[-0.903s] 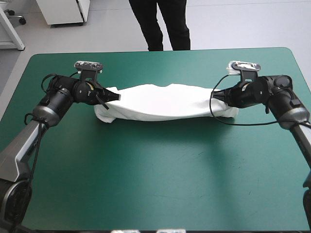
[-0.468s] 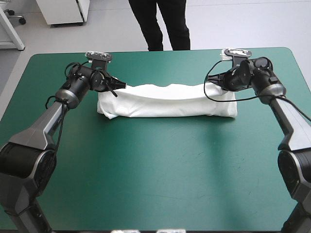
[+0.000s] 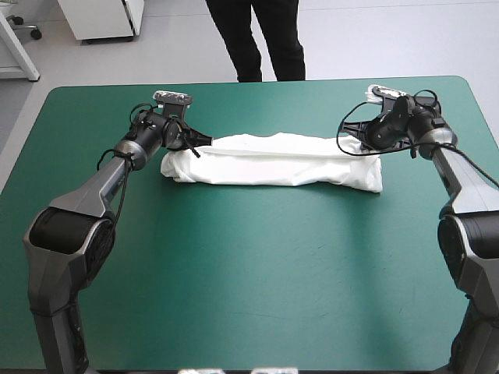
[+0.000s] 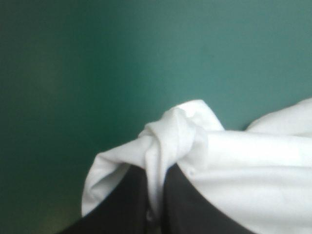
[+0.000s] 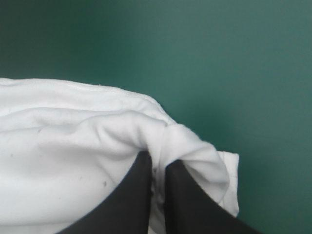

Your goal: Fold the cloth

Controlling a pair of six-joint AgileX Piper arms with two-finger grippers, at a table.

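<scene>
The T-shirt (image 3: 273,160) lies flatter, left pincer (image 3: 208,142) and right pincer (image 3: 350,138) farther back.

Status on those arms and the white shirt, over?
Left pincer shut on the T-shirt, right pincer too. T-shirt lying in a long folded band. Nothing in the way.

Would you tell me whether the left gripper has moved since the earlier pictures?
Yes. The left gripper, shut on the T-shirt, has shifted toward the table's far edge and inward along it, toward the table's middle.
</scene>
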